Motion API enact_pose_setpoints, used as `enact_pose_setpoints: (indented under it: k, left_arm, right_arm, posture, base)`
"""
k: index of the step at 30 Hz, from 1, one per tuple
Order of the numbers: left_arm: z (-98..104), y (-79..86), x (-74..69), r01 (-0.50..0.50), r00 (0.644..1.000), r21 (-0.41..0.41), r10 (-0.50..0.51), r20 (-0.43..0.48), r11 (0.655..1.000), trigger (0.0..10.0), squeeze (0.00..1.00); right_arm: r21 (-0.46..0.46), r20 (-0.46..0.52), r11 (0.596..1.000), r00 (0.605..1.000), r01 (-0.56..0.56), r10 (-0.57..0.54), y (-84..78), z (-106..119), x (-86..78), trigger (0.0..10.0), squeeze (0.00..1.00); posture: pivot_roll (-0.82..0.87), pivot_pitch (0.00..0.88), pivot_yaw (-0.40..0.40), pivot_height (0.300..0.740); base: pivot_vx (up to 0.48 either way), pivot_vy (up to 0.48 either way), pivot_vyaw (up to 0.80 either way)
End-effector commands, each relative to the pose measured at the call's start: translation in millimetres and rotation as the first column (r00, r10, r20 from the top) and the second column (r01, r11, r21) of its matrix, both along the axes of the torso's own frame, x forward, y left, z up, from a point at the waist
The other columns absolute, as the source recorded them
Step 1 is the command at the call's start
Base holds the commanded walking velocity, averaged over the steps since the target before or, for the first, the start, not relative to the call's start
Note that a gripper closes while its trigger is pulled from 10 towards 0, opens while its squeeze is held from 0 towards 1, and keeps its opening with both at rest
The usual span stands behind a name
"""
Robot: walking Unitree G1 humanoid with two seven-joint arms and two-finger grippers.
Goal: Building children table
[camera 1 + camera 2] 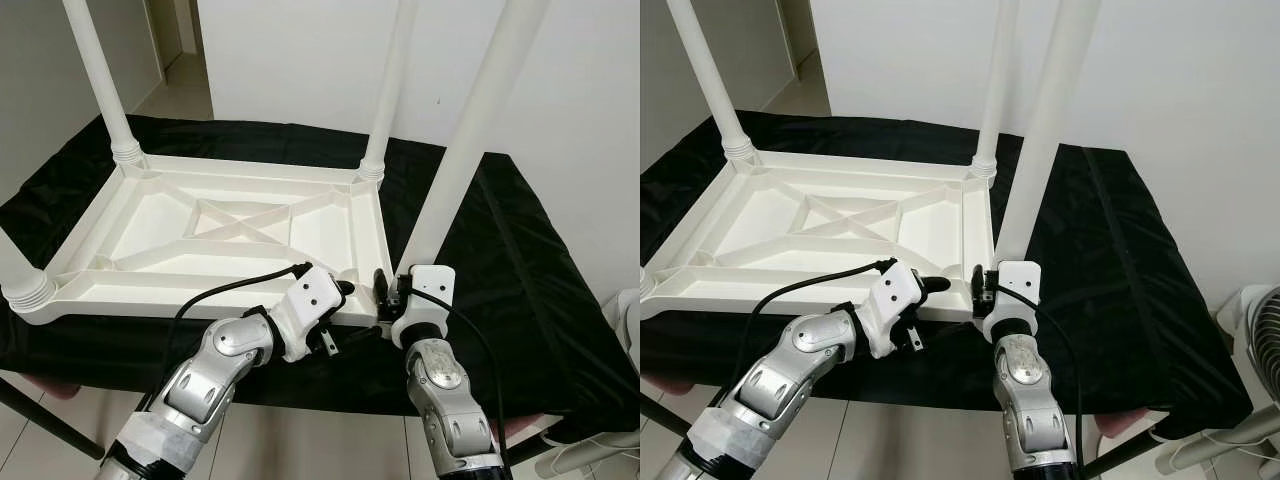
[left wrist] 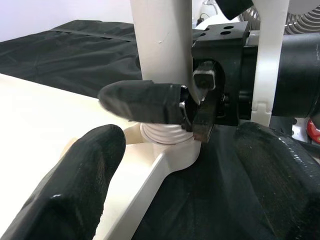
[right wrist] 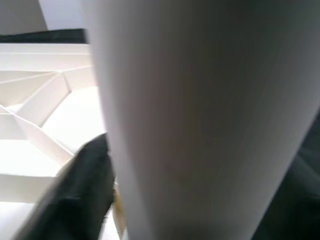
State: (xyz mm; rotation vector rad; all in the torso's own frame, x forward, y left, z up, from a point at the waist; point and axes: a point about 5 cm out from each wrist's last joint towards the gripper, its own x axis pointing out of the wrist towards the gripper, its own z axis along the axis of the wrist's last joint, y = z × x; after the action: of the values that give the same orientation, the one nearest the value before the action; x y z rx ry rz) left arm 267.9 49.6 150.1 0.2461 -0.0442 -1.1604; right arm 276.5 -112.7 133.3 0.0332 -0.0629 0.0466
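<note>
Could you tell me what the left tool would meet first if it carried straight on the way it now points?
Most likely the right tool's near finger: the left tool points at it. The white table leg sits just behind, though depth is hard to judge.

Both silver arms reach forward, converging. The left gripper (image 1: 345, 289) points right, fingers spread; the right gripper (image 1: 384, 288) points away, fingers clamped, just right of it.
</note>
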Motion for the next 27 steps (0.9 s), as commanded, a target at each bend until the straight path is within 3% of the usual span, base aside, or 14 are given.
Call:
enact_pose_setpoints:
  k: [1,4,5,8,11,14,21,27]
  left_arm:
    - [0.6,-2.5,-0.1,0.015,1.000,0.009,-0.015,0.018,1.000,10.0,0.00]
    - [0.7,-2.4,0.3,0.011,1.000,0.009,-0.012,0.021,1.000,10.0,0.00]
    - [0.8,-2.0,0.7,0.008,1.000,0.008,-0.009,0.022,1.000,10.0,0.00]
    - [1.0,-1.5,1.2,0.005,1.000,0.009,-0.005,0.024,1.000,10.0,0.00]
    - [-0.1,1.4,0.9,0.009,1.000,0.018,-0.009,0.024,1.000,10.0,0.00]
    - [0.1,3.8,0.7,0.017,1.000,0.019,-0.018,0.023,1.000,10.0,0.00]
    - [-1.3,13.0,-10.4,0.096,0.995,0.021,-0.096,-0.007,0.995,10.0,0.00]
    - [-3.6,18.4,-14.4,0.121,0.992,0.038,-0.120,-0.024,0.992,10.0,0.00]
  right_arm:
    - [0.014,0.014,1.000,1.000,-0.005,0.005,-0.6,1.4,-1.5,10.0,1.00]
    - [-0.007,0.027,1.000,0.999,-0.030,0.030,-6.0,3.2,-0.9,10.0,1.00]
    - [-0.014,0.028,0.996,0.996,-0.084,0.084,-7.1,4.0,-1.1,10.0,0.00]
    - [-0.018,0.028,0.989,0.989,-0.147,0.148,-7.7,4.7,-1.7,10.0,0.00]
    - [-0.024,0.004,0.943,0.943,-0.333,0.333,-10.5,0.7,-4.6,10.0,0.00]
    - [-0.073,-0.014,0.918,0.921,-0.390,0.390,-16.9,-2.0,-3.5,10.0,0.00]
    - [-0.136,-0.034,0.875,0.885,-0.465,0.465,-41.9,-0.8,8.3,10.0,0.00]
    - [-0.162,-0.066,0.859,0.874,-0.485,0.481,-49.6,-5.0,13.0,10.0,0.00]
  posture:
    - [-0.11,0.000,-0.059,0.740]
    - [-0.10,0.000,-0.066,0.740]
    - [-0.10,0.000,-0.068,0.740]
    - [-0.10,0.000,-0.068,0.740]
    - [-0.10,0.000,-0.062,0.740]
    - [-0.10,0.000,-0.062,0.740]
    - [-0.09,0.000,-0.058,0.740]
    - [-0.09,0.000,-0.055,0.740]
  base:
    - [0.000,0.000,0.00]
    - [0.000,0.000,0.00]
    - [0.000,0.000,0.00]
    - [0.000,0.000,0.00]
    - [0.000,0.000,0.00]
    - [0.000,0.000,0.00]
    - [0.000,0.000,0.00]
    - [0.000,0.000,0.00]
